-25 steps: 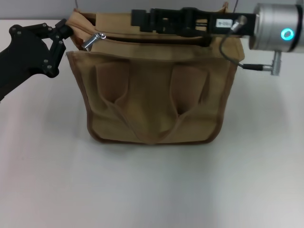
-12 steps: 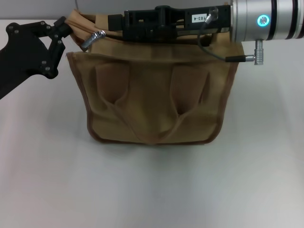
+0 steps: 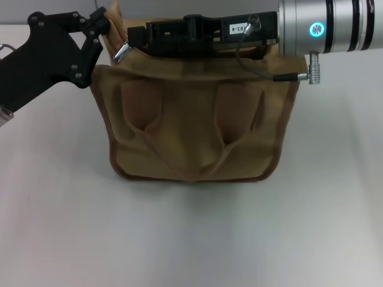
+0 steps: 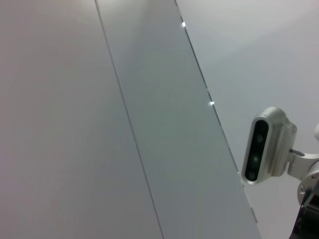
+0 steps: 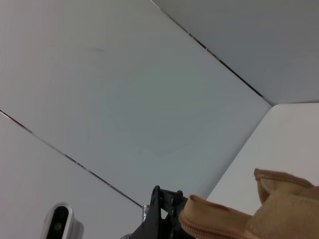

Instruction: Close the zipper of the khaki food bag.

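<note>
- tan bag (image 3: 194,134) upright, one handle loop in front; silver zipper (image 3: 122,51) pull at its far-left top
- left gripper (image 3: 103,25) clamps the bag's corner; it's shifted right
- right gripper (image 3: 139,37) slid left to the pull; can't tell its grip

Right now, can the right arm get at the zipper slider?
Probably yes. The right end effector lies along the khaki food bag top, its tip beside the silver slider with nothing between. The left end effector holds the bag's corner just beyond.

You see a plain white table (image 3: 191,239) filling the view from nine o'clock round to three. At twelve o'clock, behind it, stands a pale grey panelled wall (image 5: 124,99) with thin dark seams.
</note>
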Motion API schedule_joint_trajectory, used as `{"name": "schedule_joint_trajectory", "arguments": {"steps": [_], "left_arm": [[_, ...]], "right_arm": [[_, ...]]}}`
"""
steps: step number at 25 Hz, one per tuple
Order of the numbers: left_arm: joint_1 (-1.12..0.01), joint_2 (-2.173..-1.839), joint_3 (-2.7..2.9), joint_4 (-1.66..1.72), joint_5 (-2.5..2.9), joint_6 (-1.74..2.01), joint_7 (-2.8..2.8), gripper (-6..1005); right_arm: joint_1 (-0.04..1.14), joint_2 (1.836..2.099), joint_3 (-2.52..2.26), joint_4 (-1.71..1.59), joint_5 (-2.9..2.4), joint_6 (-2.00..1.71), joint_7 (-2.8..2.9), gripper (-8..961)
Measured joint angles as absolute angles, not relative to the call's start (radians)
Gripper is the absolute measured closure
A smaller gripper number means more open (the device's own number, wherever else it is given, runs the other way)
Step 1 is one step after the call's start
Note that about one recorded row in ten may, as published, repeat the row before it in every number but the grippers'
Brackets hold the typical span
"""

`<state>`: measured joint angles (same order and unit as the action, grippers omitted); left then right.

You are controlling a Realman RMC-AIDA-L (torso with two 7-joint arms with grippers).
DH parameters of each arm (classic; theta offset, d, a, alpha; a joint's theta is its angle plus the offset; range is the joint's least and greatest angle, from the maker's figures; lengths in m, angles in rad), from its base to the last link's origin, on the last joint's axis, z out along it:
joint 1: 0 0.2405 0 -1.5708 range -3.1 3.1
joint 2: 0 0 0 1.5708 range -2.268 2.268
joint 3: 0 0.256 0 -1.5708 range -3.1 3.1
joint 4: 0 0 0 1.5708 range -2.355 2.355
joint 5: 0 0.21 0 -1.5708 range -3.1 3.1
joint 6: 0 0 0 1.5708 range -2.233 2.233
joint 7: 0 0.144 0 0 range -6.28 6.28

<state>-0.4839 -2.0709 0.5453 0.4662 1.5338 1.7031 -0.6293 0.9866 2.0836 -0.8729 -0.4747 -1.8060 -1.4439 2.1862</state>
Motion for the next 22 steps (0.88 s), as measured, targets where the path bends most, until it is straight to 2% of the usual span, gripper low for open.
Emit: {"name": "schedule_joint_trajectory", "arguments": {"steps": [13, 18, 22], "left_arm": [[-0.516, -2.069, 0.539, 0.468, 1.534, 1.682, -0.693, 974], [-0.512, -2.069, 0.539, 0.467, 1.533, 1.679, -0.693, 973], [-0.508, -2.069, 0.538, 0.467, 1.533, 1.678, -0.693, 973]], "right_arm": [[0.994, 2.087, -0.909, -0.453, -1.802, -1.376, 2.185, 134], [0.994, 2.088, -0.910, -0.458, -1.794, -1.374, 2.181, 172], [0.995, 2.088, -0.910, -0.461, -1.794, -1.369, 2.180, 261]]}}
